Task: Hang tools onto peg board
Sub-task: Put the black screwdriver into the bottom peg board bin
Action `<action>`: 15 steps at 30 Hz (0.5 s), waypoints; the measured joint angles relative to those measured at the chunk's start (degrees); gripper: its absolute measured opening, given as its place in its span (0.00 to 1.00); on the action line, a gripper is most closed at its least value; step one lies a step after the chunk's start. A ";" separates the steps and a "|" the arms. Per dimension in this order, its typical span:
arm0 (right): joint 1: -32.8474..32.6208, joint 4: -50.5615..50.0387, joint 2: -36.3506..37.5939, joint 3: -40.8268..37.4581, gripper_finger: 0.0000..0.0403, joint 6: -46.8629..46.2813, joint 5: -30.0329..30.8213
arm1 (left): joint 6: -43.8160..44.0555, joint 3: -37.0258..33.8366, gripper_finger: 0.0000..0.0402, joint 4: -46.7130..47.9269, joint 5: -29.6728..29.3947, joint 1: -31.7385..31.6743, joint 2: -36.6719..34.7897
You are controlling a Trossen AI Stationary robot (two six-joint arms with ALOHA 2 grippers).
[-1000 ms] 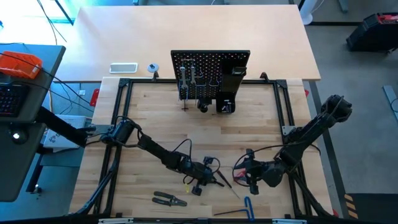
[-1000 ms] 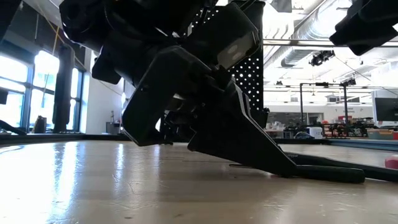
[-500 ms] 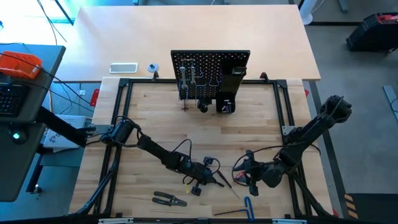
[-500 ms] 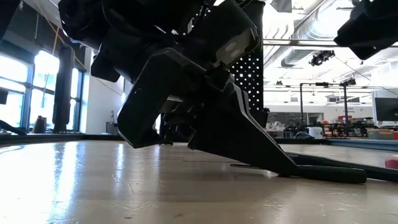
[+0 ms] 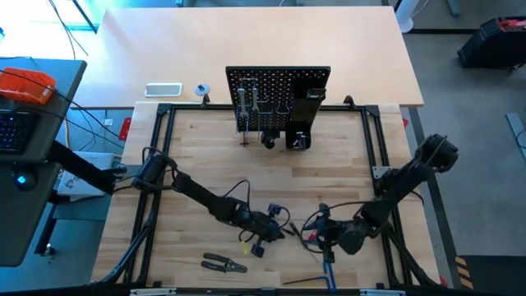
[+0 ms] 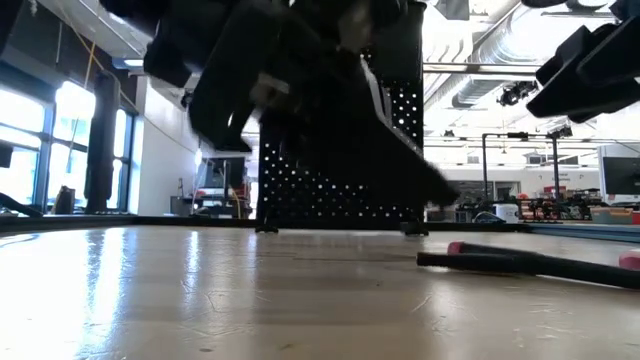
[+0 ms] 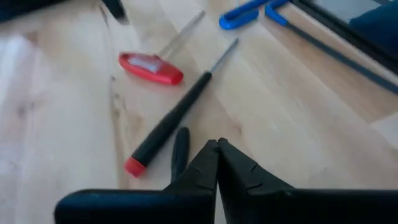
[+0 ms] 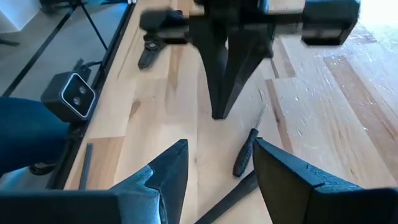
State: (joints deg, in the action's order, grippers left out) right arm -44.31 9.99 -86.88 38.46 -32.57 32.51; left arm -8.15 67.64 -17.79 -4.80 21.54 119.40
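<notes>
Peg board (image 5: 279, 94) upright at table's far side; pliers (image 5: 223, 263), black-handled screwdriver (image 7: 171, 121) flat near front.

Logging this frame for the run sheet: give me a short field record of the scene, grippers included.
left gripper: shut, empty, above the table near the front
right gripper: open, empty, facing the left one
black-handled screwdriver: lying flat between the grippers
red-handled tool: flat beside it
blue-handled hex key: front edge
pliers: front left, flat
peg board: upright at the back, several tools already hung
</notes>
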 joint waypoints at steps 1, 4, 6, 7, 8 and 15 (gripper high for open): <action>-0.02 0.00 -0.22 0.00 0.43 -0.15 0.05 | -0.04 0.02 0.01 0.27 -0.10 0.00 -0.37; -0.02 0.06 -0.72 0.00 0.43 -0.54 0.38 | -0.06 0.01 0.00 1.71 -0.81 -0.28 -0.73; -0.04 -0.32 -1.00 0.00 0.43 -1.06 0.55 | -0.06 0.00 0.00 2.10 -0.49 -0.77 -0.73; -0.04 -0.35 -1.00 0.00 0.43 -1.51 0.65 | -0.17 0.02 0.01 2.19 0.56 -1.07 -0.71; -0.04 -0.13 -1.00 0.00 0.43 -1.75 0.78 | -0.48 0.02 0.01 2.22 1.74 -1.32 -0.52; -0.38 0.00 -1.00 0.00 0.43 -2.90 2.00 | -2.13 0.02 0.19 -0.85 0.78 -1.33 0.80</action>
State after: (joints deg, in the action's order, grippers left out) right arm -44.70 9.99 -87.88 38.46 -35.47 34.51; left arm -10.27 67.66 -18.65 -4.02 20.21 120.20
